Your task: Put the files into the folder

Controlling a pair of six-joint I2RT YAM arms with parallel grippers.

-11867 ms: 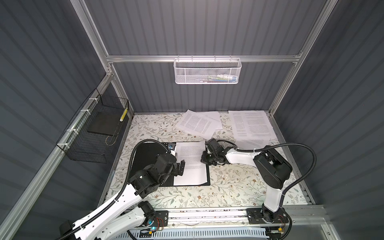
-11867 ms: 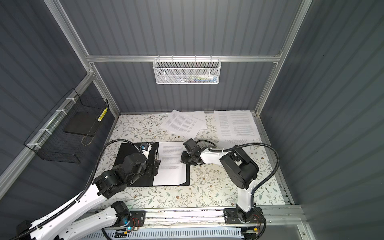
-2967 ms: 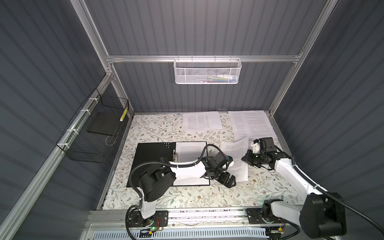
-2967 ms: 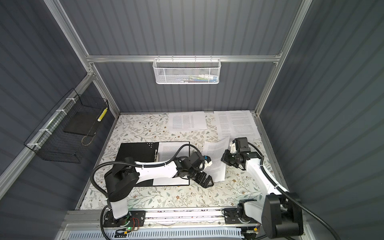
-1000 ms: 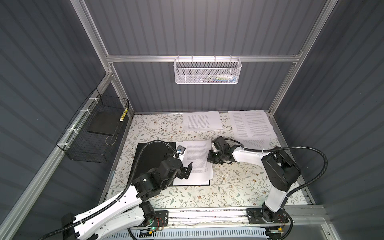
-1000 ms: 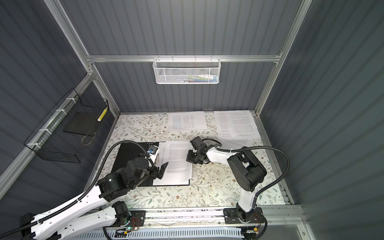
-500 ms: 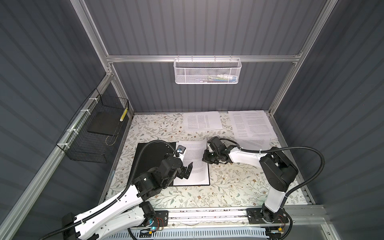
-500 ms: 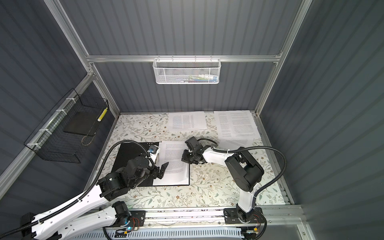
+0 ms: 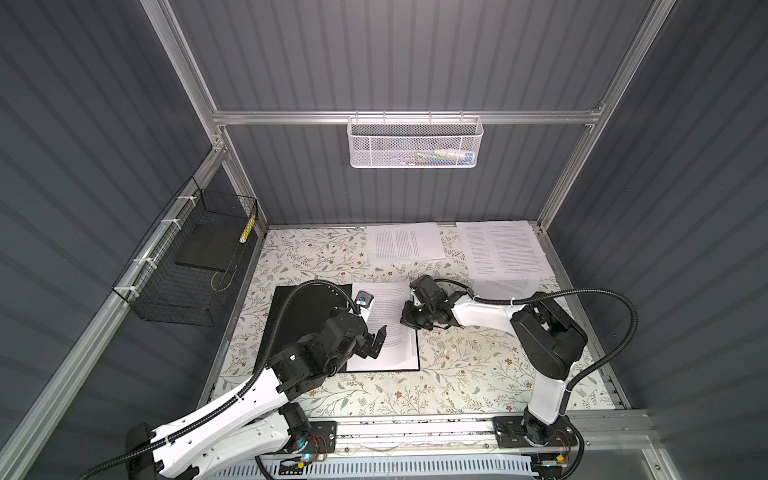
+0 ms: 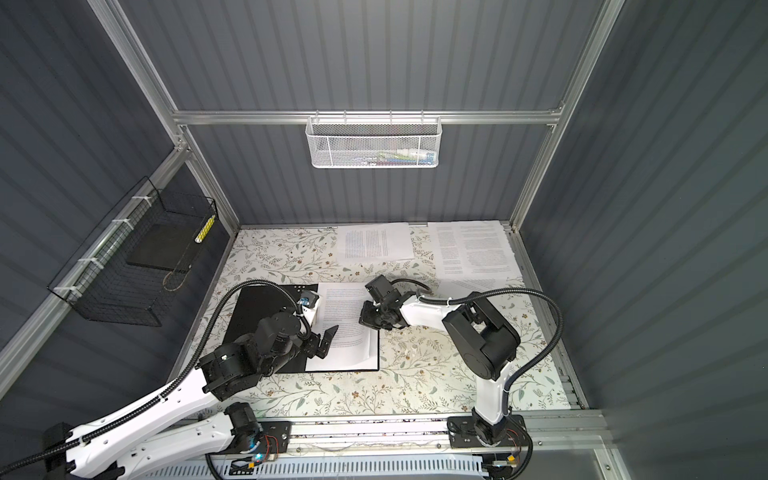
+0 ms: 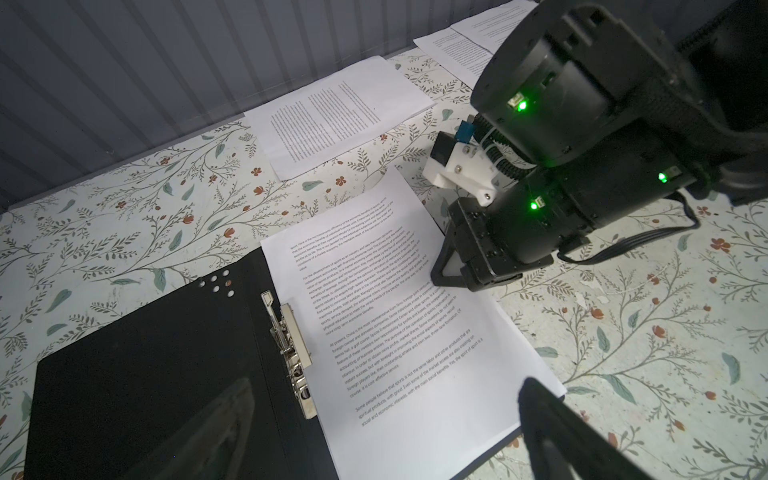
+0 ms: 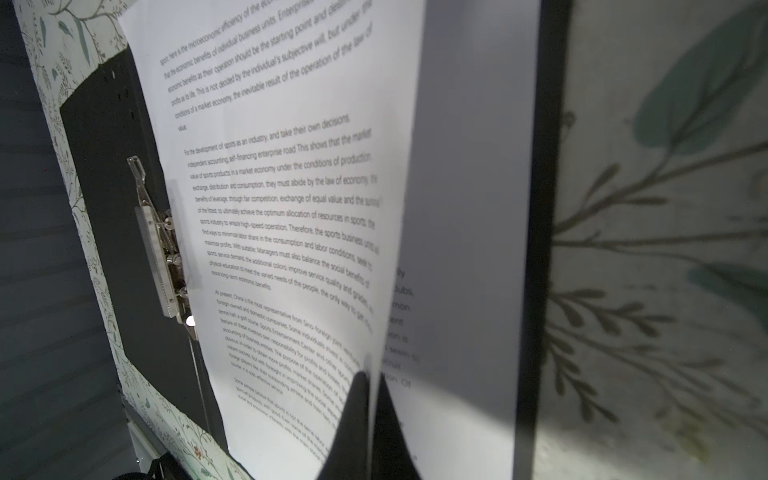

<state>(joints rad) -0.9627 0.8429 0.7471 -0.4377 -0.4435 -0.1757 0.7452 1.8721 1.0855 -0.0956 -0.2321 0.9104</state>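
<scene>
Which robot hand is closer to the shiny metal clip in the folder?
Left. The left gripper, fingers open, hovers beside the metal clip, above the folder. The right gripper pinches the top sheet at its edge away from the clip.

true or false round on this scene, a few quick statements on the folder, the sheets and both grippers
1. The folder lies open on the table. True.
2. The right gripper is shut on the edge of the top sheet over the folder. True.
3. The left gripper is shut on the folder. False: it is open over the folder and grips nothing.
4. Every sheet is in the folder. False: a single sheet and a stack lie at the back of the table.
5. The black wire basket holds loose sheets. False: it holds a dark slab.
</scene>
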